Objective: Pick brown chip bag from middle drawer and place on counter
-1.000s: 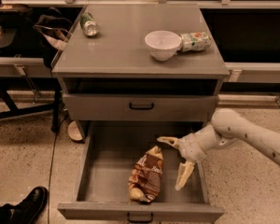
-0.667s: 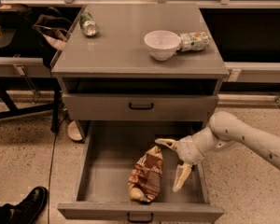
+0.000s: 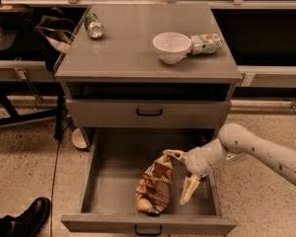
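The middle drawer (image 3: 113, 181) is pulled fully out, and the brown chip bag (image 3: 154, 184) lies on its floor, lengthwise front to back, right of centre. The claw (image 3: 180, 174) is down inside the drawer, just right of the bag, with its 2 fingers (image 3: 189, 190) spread wide and nothing between them. The upper finger reaches over the bag's far end; whether it touches is unclear. The lower finger points toward the drawer's front. Above, the shallower drawer (image 3: 149, 113) is closed. On the table (image 3: 133, 58) sit 1 white bowl (image 3: 171, 47), a green-and-white packet (image 3: 205, 43) touching its right side, and a green can (image 3: 93, 25) lying at the far left.
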Motion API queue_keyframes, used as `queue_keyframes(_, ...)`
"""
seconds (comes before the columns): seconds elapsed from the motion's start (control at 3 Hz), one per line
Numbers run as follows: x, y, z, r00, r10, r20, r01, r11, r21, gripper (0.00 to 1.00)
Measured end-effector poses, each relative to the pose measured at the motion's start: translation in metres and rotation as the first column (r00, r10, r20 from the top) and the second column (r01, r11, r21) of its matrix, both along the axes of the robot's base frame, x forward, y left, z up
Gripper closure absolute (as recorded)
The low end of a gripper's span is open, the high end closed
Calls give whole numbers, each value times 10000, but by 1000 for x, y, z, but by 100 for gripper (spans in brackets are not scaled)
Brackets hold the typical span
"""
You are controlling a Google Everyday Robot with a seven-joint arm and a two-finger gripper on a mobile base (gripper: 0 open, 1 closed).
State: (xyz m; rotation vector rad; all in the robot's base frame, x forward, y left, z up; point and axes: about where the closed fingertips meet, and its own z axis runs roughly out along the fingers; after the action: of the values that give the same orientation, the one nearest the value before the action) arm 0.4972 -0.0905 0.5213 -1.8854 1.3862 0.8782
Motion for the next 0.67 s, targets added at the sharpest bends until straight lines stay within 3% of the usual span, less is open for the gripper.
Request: queue_keyframes(0.67,23,4,-19,9997,-242,-91,241,9997,-68,0)
